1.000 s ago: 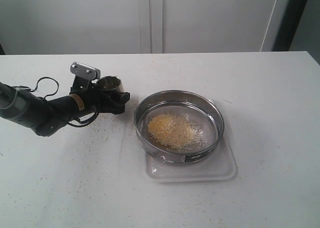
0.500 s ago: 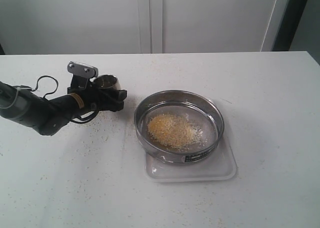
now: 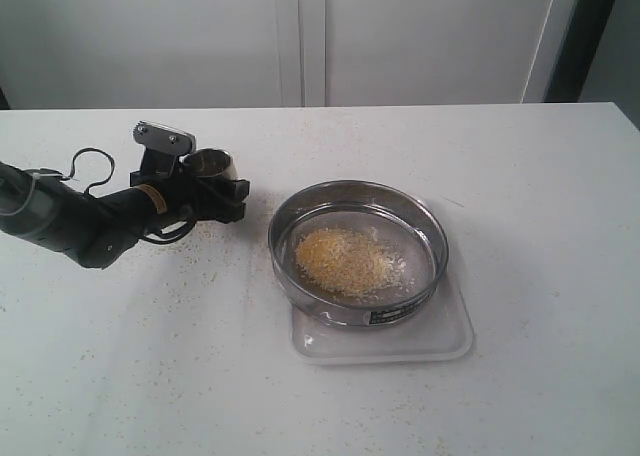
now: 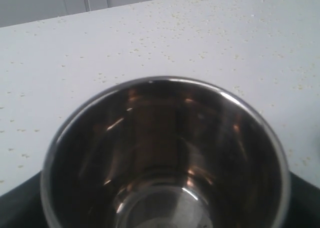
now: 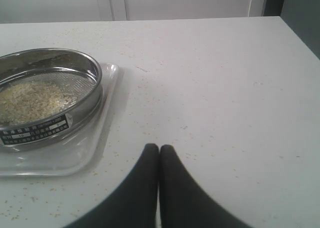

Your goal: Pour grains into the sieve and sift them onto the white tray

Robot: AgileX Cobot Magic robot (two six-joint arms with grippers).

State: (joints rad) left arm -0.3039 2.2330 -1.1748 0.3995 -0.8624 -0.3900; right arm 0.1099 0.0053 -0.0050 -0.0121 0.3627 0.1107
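Observation:
The round steel sieve (image 3: 358, 252) rests on the white tray (image 3: 440, 341), and a yellow and whitish heap of grains (image 3: 340, 259) lies on its mesh. Left of the sieve, my left gripper (image 3: 215, 188) is shut on a small steel cup (image 3: 208, 163), held low over the table. In the left wrist view the cup (image 4: 165, 153) fills the picture and looks empty. In the right wrist view the sieve (image 5: 47, 95), its label (image 5: 35, 129) and the tray (image 5: 95, 148) lie beside my right gripper (image 5: 159, 148), which is shut on nothing. The right arm is out of the exterior view.
The white table (image 3: 540, 176) is sprinkled with stray grains (image 3: 190, 276) around the cup and the tray. White cabinet doors (image 3: 300, 36) stand behind the table's far edge.
My left gripper has drawn the steel cup a little to the left, away from the sieve. The sieve, tray and grains have stayed put.

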